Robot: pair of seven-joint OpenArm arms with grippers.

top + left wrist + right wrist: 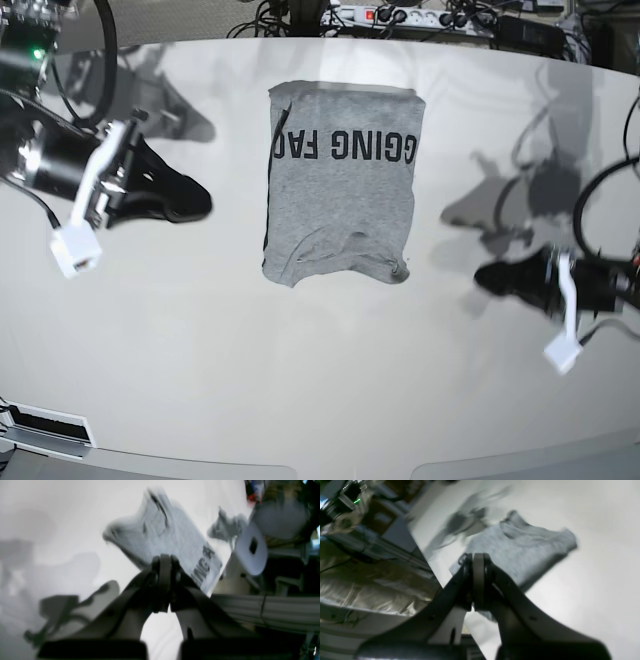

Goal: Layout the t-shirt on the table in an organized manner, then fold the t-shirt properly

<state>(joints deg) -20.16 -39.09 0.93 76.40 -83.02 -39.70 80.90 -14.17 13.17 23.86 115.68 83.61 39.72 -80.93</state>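
The heather-grey t-shirt (pixel 342 195) lies flat on the off-white table (pixel 320 380), narrowed to a long rectangle, with black lettering facing up near its far end. It also shows in the left wrist view (pixel 170 535) and the right wrist view (pixel 520 550). My left gripper (pixel 490 278) hangs to the right of the shirt, apart from it; in its own view (pixel 165 558) the jaws are shut with nothing between them. My right gripper (pixel 195 200) is to the left of the shirt, apart from it, also shut and empty (pixel 478 557).
A power strip (pixel 400 15) and cables lie past the table's far edge. A cable (pixel 600 190) loops at the right edge. A round white object (pixel 251 547) stands beyond the table edge in the left wrist view. Floor clutter (pixel 370 585) lies off the table.
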